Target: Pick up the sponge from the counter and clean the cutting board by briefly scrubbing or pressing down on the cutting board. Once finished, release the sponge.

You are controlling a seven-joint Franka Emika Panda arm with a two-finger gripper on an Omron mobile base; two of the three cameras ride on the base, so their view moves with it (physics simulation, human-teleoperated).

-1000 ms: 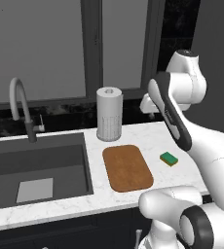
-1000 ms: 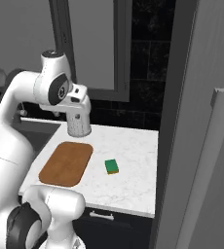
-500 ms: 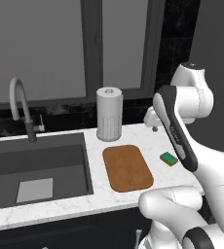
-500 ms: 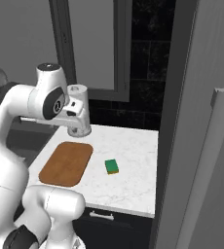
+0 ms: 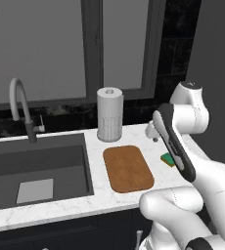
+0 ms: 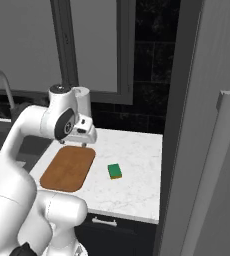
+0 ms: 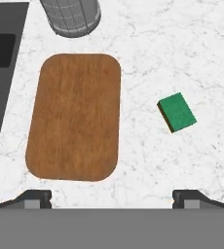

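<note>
The brown cutting board (image 5: 128, 168) (image 6: 68, 168) (image 7: 75, 116) lies flat on the white marble counter (image 5: 100, 200) (image 6: 132, 150). The small green sponge (image 6: 115, 171) (image 7: 177, 113) rests on the counter a short way right of the board; in the left base view the sponge (image 5: 167, 158) is partly hidden by my forearm. My gripper (image 5: 153, 132) (image 6: 84, 140) (image 7: 111, 197) hangs above the counter near the board's front right corner, pointing down. Its fingertips (image 7: 36, 197) stand wide apart and open, with nothing between them.
A grey paper-towel roll (image 5: 109, 114) (image 7: 70, 14) stands upright behind the board. The dark sink basin (image 5: 36, 166) with its curved faucet (image 5: 19, 105) lies to the left. A tall grey cabinet panel (image 6: 202, 125) borders the counter on the right.
My hand has come down and forward from near the window toward the counter by the board, and the upper arm has dropped lower. Board and sponge have not moved.
</note>
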